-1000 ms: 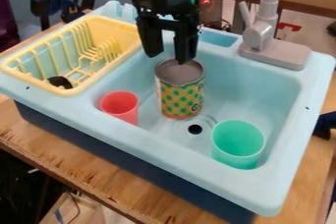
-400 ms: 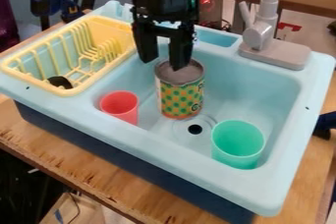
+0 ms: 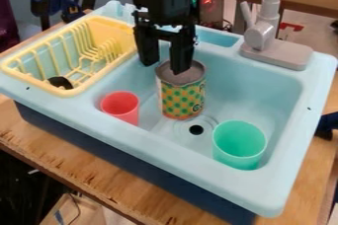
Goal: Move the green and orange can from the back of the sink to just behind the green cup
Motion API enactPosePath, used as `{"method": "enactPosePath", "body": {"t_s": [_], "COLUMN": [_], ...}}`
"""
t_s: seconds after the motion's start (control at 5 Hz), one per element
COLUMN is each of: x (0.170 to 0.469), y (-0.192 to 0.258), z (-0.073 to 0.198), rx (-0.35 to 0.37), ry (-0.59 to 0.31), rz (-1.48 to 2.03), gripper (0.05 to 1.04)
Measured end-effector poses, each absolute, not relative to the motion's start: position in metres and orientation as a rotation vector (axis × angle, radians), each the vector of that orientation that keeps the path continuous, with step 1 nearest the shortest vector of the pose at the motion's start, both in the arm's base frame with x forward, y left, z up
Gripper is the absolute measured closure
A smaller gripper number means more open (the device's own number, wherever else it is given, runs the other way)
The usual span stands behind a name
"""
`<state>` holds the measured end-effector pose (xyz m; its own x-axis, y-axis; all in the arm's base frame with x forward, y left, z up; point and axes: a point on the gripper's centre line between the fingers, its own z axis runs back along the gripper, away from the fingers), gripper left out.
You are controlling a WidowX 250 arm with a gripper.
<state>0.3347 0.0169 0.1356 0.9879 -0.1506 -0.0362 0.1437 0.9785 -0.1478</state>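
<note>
My gripper [image 3: 163,67] hangs over the back left part of the sink, open, with its two fingers apart and nothing seen between them. Its right finger is at the top of a patterned can [image 3: 180,96], overlapping the can's open-looking grey top; whether it touches or reaches inside, I cannot tell. The left finger is to the left of the can. The can stands upright in the basin. A red cup [image 3: 121,106] sits at the basin's left front, and a green cup [image 3: 239,145] at its right front.
The light blue sink [image 3: 267,179] rests on a wooden table [image 3: 79,167]. A yellow dish rack [image 3: 82,88] with a dark item inside lies at the left. A grey faucet [image 3: 264,34] rises from the back right rim. The drain [image 3: 196,130] lies between the cups.
The gripper has shifted slightly left and a little lower, bringing its right finger down against the view of the can's top. The can and cups have not moved.
</note>
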Motion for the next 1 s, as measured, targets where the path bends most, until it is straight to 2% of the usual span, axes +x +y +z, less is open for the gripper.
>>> {"method": "enactPosePath", "body": {"t_s": [0.4,0.6,0.8,1.0], "x": [0.335,0.332,0.323,0.319], "y": [0.016,0.012,0.000,-0.019], "z": [0.127,0.123,0.121,0.130], "rx": [-0.265,-0.282,-0.347,-0.468], "ry": [0.003,0.011,0.010,-0.027], "rz": [-0.115,-0.112,-0.097,-0.111], "gripper": [0.083,0.083,0.083,0.083]}}
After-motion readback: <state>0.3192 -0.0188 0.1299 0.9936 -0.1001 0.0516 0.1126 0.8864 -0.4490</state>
